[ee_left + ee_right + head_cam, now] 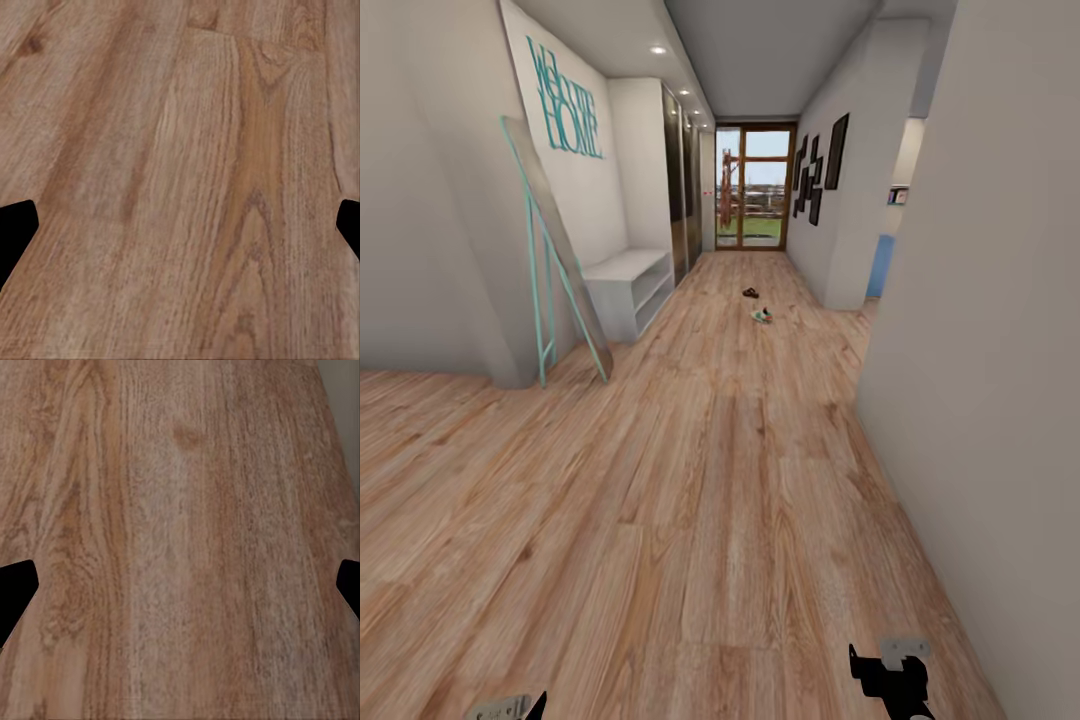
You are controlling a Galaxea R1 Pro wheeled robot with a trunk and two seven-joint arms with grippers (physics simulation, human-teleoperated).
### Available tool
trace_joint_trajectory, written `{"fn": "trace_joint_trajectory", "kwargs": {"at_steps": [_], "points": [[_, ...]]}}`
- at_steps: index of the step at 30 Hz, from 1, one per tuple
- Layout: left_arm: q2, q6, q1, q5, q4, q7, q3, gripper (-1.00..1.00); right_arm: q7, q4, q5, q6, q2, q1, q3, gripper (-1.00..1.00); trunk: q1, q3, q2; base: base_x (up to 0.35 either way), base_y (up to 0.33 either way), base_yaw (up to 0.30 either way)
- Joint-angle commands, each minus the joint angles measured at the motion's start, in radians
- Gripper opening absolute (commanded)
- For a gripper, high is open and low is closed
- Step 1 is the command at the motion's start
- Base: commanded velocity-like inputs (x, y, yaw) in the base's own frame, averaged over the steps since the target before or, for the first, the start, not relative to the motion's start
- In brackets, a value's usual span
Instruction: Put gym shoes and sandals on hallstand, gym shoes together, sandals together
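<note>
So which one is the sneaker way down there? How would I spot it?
Look down the corridor toward the glass door at the far end. On the wood floor before it lie two small things; the sneaker is the nearer, pale with green and a red spot. The sandal behind it is plain dark brown.

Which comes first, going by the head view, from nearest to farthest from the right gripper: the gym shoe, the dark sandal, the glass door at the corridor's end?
1. gym shoe, mid-corridor on the floor, ahead of the right gripper.
2. dark sandal, just beyond it, slightly left.
3. glass door, at the far end.
</note>
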Motion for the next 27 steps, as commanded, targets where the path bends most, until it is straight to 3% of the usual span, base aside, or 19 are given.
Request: {"fn": "trace_joint_trajectory", "kwargs": {"at_steps": [1, 27], "points": [[0.0, 0.0, -0.001, 0.01, 0.001, -0.01, 0.002, 1.0, -0.003, 0.001, 0.011, -0.003, 0.0, -0.001, -0.007, 1.0, 0.0, -0.001, 0.0, 0.337, 0.0, -0.049], [0.0, 0.0, -0.001, 0.008, 0.002, -0.01, 0.002, 1.0, 0.0, 0.004, 0.015, -0.003, 0.0, 0.0, -0.006, 1.0, 0.0, -0.001, 0.0, 0.337, 0.0, -0.006]]}}
